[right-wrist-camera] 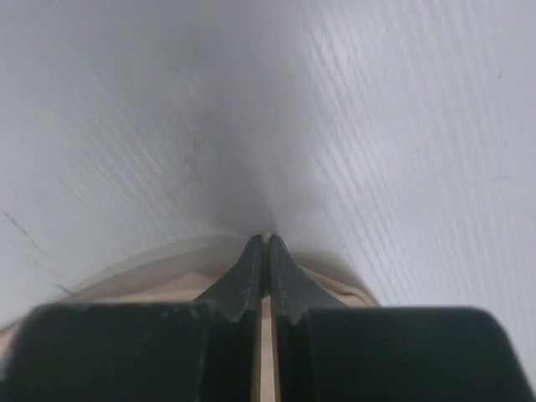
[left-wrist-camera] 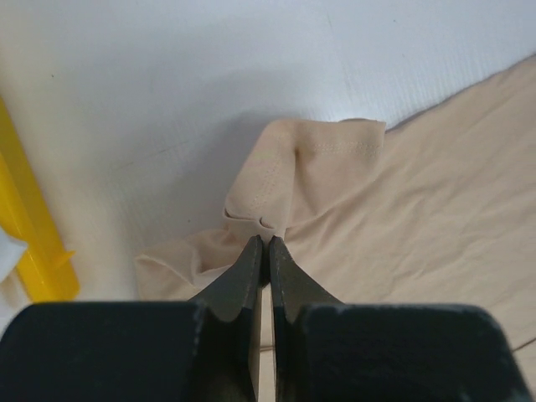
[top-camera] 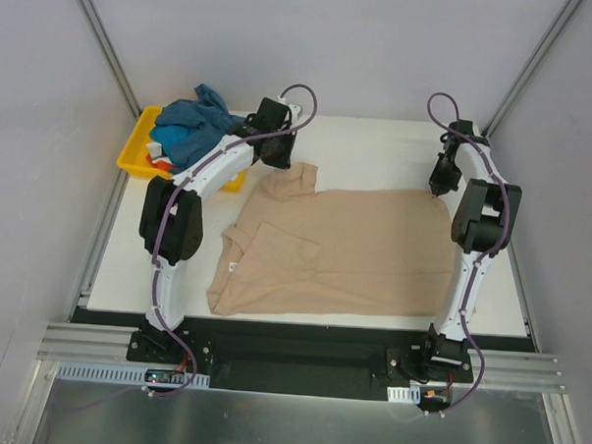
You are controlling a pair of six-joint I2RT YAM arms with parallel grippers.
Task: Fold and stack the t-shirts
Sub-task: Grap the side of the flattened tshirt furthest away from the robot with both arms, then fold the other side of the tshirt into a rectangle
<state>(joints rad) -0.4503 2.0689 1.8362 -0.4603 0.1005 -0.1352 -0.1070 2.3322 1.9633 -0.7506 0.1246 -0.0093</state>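
In the top view, the beige t-shirt (top-camera: 344, 249) lies spread flat on the white table (top-camera: 378, 137), with its collar to the left and its small white neck label (top-camera: 232, 266) turned up. The left gripper (top-camera: 282, 158) is at the far-left sleeve of this shirt, and the right gripper (top-camera: 439, 187) is at its far-right corner. At the far left of the table stands the yellow tray (top-camera: 132, 159), and a teal-blue t-shirt (top-camera: 192, 124) is heaped in it over a bit of white and orange-red cloth. In the left wrist view, the left gripper (left-wrist-camera: 266, 241) has its jaws pressed together on a raised fold of the beige t-shirt (left-wrist-camera: 419, 193) at the sleeve hem; the edge of the yellow tray (left-wrist-camera: 33, 243) shows on the left. In the right wrist view, the right gripper (right-wrist-camera: 267, 237) is closed as well, and the thin edge of the beige t-shirt (right-wrist-camera: 159, 261) rises to its tips and is pinched there, just above the table (right-wrist-camera: 377, 126).
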